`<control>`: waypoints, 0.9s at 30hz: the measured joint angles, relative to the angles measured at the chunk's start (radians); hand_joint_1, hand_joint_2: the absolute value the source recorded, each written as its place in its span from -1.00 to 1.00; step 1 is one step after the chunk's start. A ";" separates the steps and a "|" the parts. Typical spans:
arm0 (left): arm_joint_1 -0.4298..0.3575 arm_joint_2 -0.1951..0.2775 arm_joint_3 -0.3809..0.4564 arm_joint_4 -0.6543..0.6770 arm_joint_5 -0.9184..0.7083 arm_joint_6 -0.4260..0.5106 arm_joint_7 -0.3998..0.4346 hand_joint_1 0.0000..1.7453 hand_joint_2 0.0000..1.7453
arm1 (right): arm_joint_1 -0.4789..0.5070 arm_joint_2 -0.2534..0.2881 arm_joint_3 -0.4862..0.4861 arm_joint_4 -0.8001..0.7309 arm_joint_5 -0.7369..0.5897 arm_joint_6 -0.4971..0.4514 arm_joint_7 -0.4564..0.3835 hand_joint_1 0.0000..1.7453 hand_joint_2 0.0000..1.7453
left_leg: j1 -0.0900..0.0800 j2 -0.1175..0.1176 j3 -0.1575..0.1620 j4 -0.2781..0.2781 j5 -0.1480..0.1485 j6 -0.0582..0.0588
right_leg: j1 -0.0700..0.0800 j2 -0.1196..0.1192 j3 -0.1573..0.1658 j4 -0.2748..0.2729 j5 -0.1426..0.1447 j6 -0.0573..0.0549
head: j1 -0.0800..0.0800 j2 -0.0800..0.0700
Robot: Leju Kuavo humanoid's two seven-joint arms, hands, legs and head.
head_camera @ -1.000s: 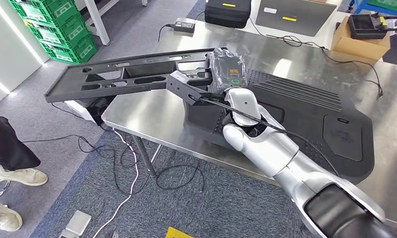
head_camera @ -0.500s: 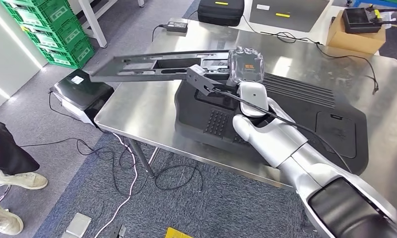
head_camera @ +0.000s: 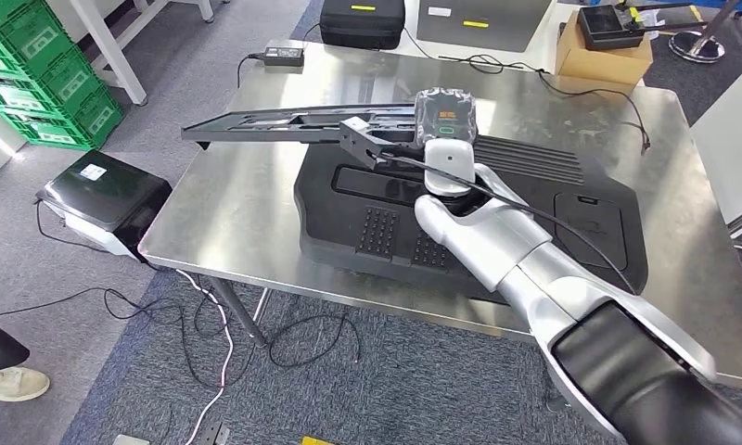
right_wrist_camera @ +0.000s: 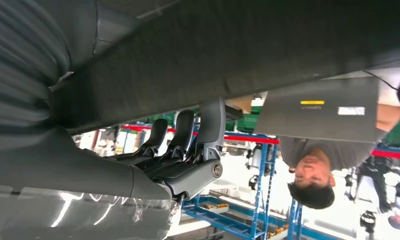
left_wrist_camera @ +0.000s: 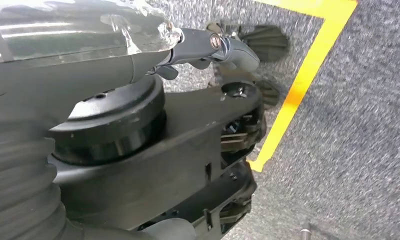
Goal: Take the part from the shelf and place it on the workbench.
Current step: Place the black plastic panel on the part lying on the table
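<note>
The part [head_camera: 284, 123], a long black plastic frame with cut-outs, hangs level above the left half of the steel workbench [head_camera: 247, 204]. My right hand [head_camera: 446, 120], under a clear plastic cover, grips its right end. In the right wrist view the dark fingers [right_wrist_camera: 183, 130] curl against the underside of the part [right_wrist_camera: 238, 50]. The part's left end just overhangs the bench's left edge. My left hand [left_wrist_camera: 228, 100] hangs over grey carpet with nothing in it, thumb apart from the fingers.
A large black moulded panel [head_camera: 534, 213] lies across the middle of the bench under my right arm. A cardboard box [head_camera: 604, 56], a black case [head_camera: 363, 20] and a power adapter [head_camera: 284, 56] stand at the back. Green crates [head_camera: 33, 93] and a black device [head_camera: 103, 199] are on the floor at left.
The camera has swung toward the bench. My right hand has carried the part to the right, from well beyond the bench's left edge to mostly above it.
</note>
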 joint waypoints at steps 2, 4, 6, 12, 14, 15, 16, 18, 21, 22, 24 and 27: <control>-0.004 0.001 0.000 0.000 -0.001 -0.002 0.001 -1.00 1.00 | -0.006 -0.005 0.002 0.009 0.001 0.005 0.005 1.00 1.00 | 0.002 0.008 0.003 -0.007 0.004 0.010 | 0.000 -0.024 -0.026 0.061 -0.038 0.008 | 0.009 0.000; -0.006 0.001 -0.002 0.000 -0.002 -0.008 0.001 -1.00 1.00 | -0.009 -0.009 0.004 0.018 0.001 0.010 0.006 1.00 1.00 | 0.001 0.016 0.004 -0.008 0.003 0.015 | 0.000 -0.044 -0.090 0.196 -0.099 0.015 | 0.023 0.000; -0.006 0.001 -0.005 0.000 -0.002 -0.016 0.001 -1.00 1.00 | -0.008 -0.013 0.006 0.028 0.003 0.013 0.007 1.00 1.00 | 0.000 0.026 0.004 -0.008 0.002 0.016 | 0.000 -0.049 -0.137 0.283 -0.117 0.016 | 0.031 0.000; -0.008 0.001 -0.009 0.000 -0.003 -0.028 0.003 -1.00 1.00 | -0.014 -0.027 0.006 0.044 0.010 0.019 0.007 1.00 1.00 | -0.006 0.047 0.013 -0.006 -0.007 0.002 | 0.014 -0.088 -0.005 -0.011 0.020 -0.004 | 0.055 0.000; -0.008 0.001 -0.009 0.000 -0.004 -0.029 0.004 -1.00 1.00 | -0.015 -0.029 0.006 0.047 0.015 0.020 0.007 1.00 1.00 | -0.008 0.058 0.015 -0.006 -0.009 -0.008 | 0.015 -0.076 -0.005 -0.016 0.020 -0.012 | 0.052 0.000; -0.009 0.001 -0.010 0.000 -0.005 -0.029 0.005 -1.00 1.00 | -0.017 -0.030 0.006 0.049 0.018 0.020 0.008 1.00 1.00 | -0.007 0.059 0.015 0.000 -0.016 -0.013 | 0.012 -0.070 -0.002 -0.019 0.022 -0.016 | 0.051 0.000; -0.009 0.001 -0.010 0.000 -0.006 -0.030 0.007 -1.00 1.00 | -0.019 -0.032 0.006 0.053 0.022 0.020 0.008 1.00 1.00 | -0.006 0.054 0.010 0.019 -0.030 -0.018 | 0.010 -0.065 0.000 -0.022 0.023 -0.021 | 0.049 0.000; -0.010 0.000 -0.012 0.000 -0.010 -0.031 0.011 -1.00 1.00 | -0.023 -0.035 0.004 0.064 0.026 0.020 0.008 1.00 1.00 | -0.003 0.037 -0.029 0.117 -0.086 -0.025 | 0.006 -0.056 0.005 -0.026 0.025 -0.029 | 0.040 0.000; -0.009 0.000 -0.015 0.000 -0.013 -0.031 0.016 -1.00 1.00 | -0.024 -0.044 0.001 0.084 0.026 0.018 0.008 1.00 1.00 | -0.003 0.027 -0.108 0.280 -0.144 -0.029 | 0.007 -0.038 0.006 -0.023 0.023 -0.034 | 0.024 0.000; -0.009 0.000 -0.015 0.000 -0.014 -0.031 0.017 -1.00 1.00 | -0.024 -0.048 -0.001 0.091 0.025 0.018 0.008 1.00 1.00 | -0.003 0.026 -0.109 0.277 -0.129 -0.028 | 0.007 -0.032 0.006 -0.021 0.023 -0.035 | 0.021 0.000; -0.009 0.001 -0.015 0.000 -0.017 -0.032 0.018 -1.00 1.00 | -0.024 -0.056 -0.005 0.101 0.021 0.017 0.008 1.00 1.00 | -0.003 0.019 -0.061 0.168 -0.059 -0.021 | 0.007 -0.017 0.008 -0.019 0.021 -0.034 | 0.013 0.000; -0.011 0.001 -0.016 0.000 -0.019 -0.032 0.019 -1.00 1.00 | -0.022 -0.063 -0.010 0.108 0.007 0.014 0.005 1.00 1.00 | -0.005 -0.010 0.006 0.010 -0.003 -0.007 | 0.007 0.002 0.004 -0.014 0.020 -0.025 | 0.007 0.000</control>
